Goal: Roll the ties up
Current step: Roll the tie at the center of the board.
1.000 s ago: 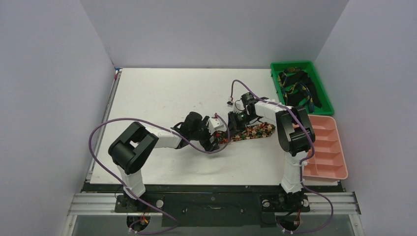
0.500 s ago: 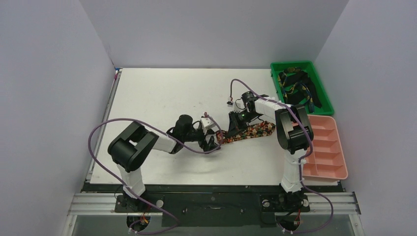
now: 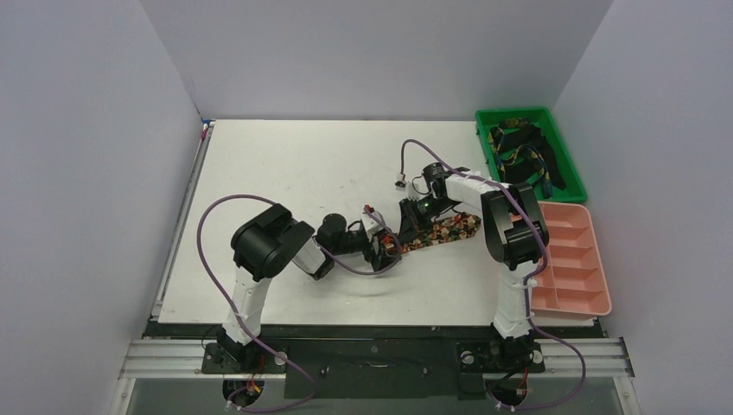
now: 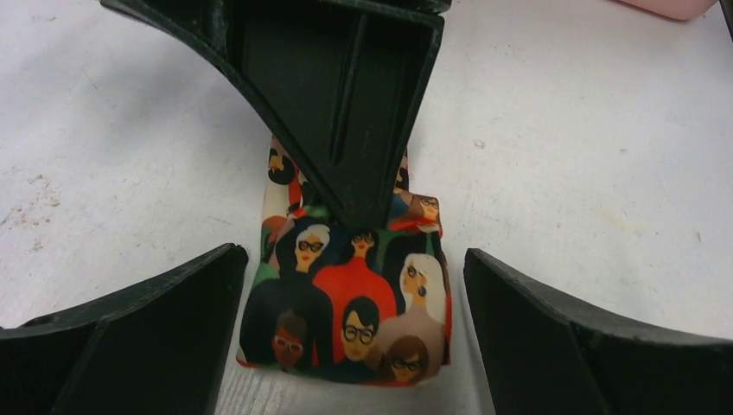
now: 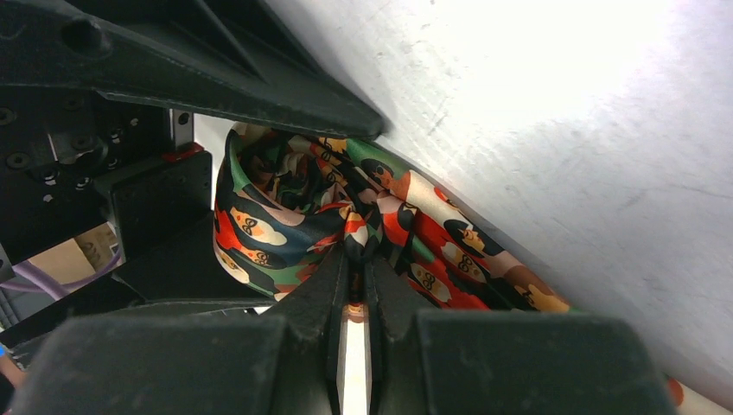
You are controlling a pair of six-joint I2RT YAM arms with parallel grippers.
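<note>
Printed tie (image 3: 449,231) part-rolled on the table, near the left side of the pink tray (image 3: 577,259)

Long axis running away from the tray: flat tail toward it, rolled end farthest from it. Right gripper (image 5: 354,252) clamped on the roll's inner fold; left gripper (image 4: 352,285) spread wide, jaws either side of the roll and clear of it, facing along the tie toward the tray. Likely next: winding the roll on toward the tray

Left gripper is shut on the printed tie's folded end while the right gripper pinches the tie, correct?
No. The left gripper is open: the left wrist view shows its fingers standing apart on either side of the folded end of the printed tie. The right gripper does pinch the tie, shut on its fabric.
</note>
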